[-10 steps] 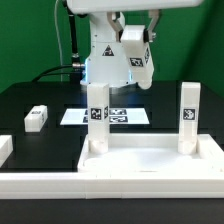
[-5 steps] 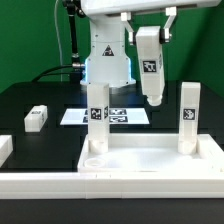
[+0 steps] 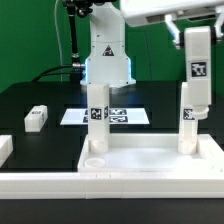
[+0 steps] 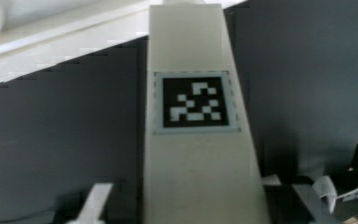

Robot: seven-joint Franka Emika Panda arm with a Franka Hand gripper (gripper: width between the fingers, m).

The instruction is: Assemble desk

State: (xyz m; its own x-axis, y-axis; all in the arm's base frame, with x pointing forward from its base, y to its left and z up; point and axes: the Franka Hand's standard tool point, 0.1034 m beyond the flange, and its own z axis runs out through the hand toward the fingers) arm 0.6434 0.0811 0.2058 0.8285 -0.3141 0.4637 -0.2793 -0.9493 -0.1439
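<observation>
The white desk top (image 3: 140, 150) lies at the front of the exterior view with two white tagged legs standing in it, one at its left (image 3: 97, 118) and one at its right (image 3: 187, 128). My gripper (image 3: 197, 33) is shut on a third leg (image 3: 198, 68) and holds it upright, high at the exterior view's right. This leg's lower end overlaps the top of the right standing leg. In the wrist view the held leg (image 4: 194, 110) fills the middle, with a finger (image 4: 98, 204) on each side. A fourth leg (image 3: 37, 118) lies loose at the left.
The marker board (image 3: 118, 116) lies flat behind the desk top, in front of the robot base (image 3: 106, 55). A white block (image 3: 5, 148) sits at the far left edge. A long white rail (image 3: 60, 183) runs along the front.
My gripper has carried the held leg toward the exterior view's right, from above the middle of the table to over the right standing leg.
</observation>
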